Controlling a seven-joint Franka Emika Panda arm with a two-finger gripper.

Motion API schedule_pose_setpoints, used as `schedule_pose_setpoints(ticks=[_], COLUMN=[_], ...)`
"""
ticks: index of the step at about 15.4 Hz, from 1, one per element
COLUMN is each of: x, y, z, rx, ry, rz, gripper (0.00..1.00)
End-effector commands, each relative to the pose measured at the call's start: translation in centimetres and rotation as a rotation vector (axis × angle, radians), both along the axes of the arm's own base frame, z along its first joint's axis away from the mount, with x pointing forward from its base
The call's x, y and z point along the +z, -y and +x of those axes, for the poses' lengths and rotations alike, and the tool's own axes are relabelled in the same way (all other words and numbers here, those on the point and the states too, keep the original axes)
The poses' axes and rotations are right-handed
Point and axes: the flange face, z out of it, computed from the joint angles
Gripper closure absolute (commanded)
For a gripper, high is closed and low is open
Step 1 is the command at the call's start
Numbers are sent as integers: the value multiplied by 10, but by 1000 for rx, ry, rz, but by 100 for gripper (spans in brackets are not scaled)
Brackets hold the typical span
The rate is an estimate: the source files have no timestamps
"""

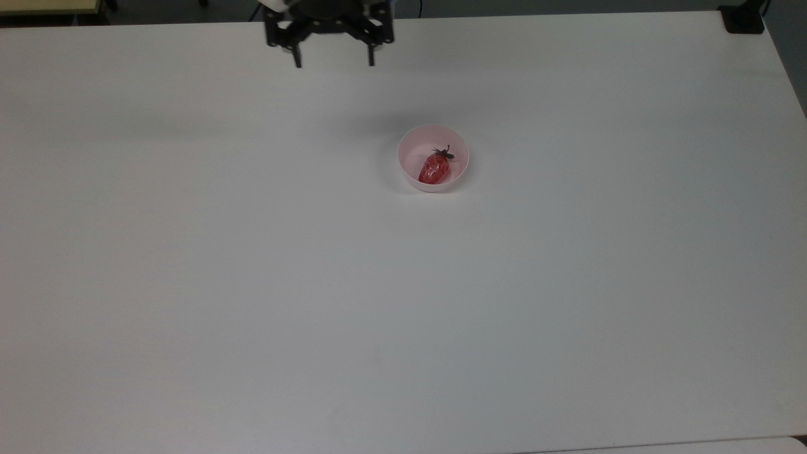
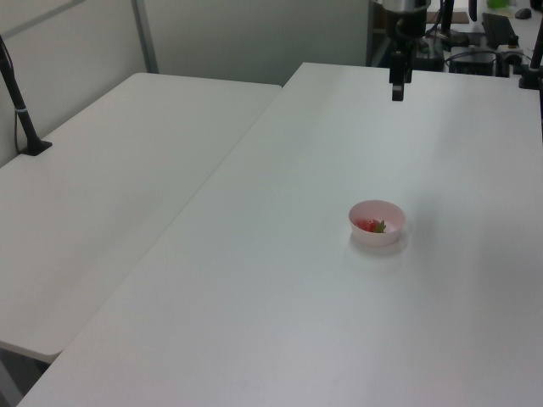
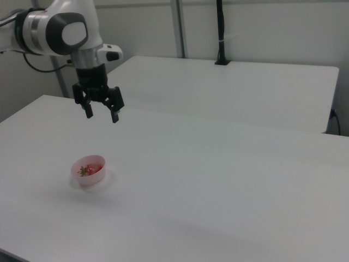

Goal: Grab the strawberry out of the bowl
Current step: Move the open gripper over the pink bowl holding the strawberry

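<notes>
Two white tables point(image 2: 254, 280) on my feed | strawberry point(image 1: 434, 169) in bowl point(image 1: 413, 142), cap toward top view's upper right | gripper point(image 1: 333, 63) spread wide, empty

Strawberry point(image 1: 434, 169): glossy red, speckled. Bowl point(image 1: 413, 180): thin, smooth pale-pink translucent plastic. Table point(image 1: 403, 302): matt white, smooth. Gripper point(image 1: 333, 61): matt black.
</notes>
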Motion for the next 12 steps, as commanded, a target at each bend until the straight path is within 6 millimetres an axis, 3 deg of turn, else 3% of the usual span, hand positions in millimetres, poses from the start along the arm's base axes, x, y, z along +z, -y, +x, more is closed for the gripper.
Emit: schedule_pose_setpoints(ticks=[1, 6, 12], x=[-35, -42, -117], y=[-39, -49, -116], z=[5, 6, 6], rx=[67, 85, 180], ry=[-63, -74, -145], rz=[1, 0, -45], gripper=[0, 0, 4])
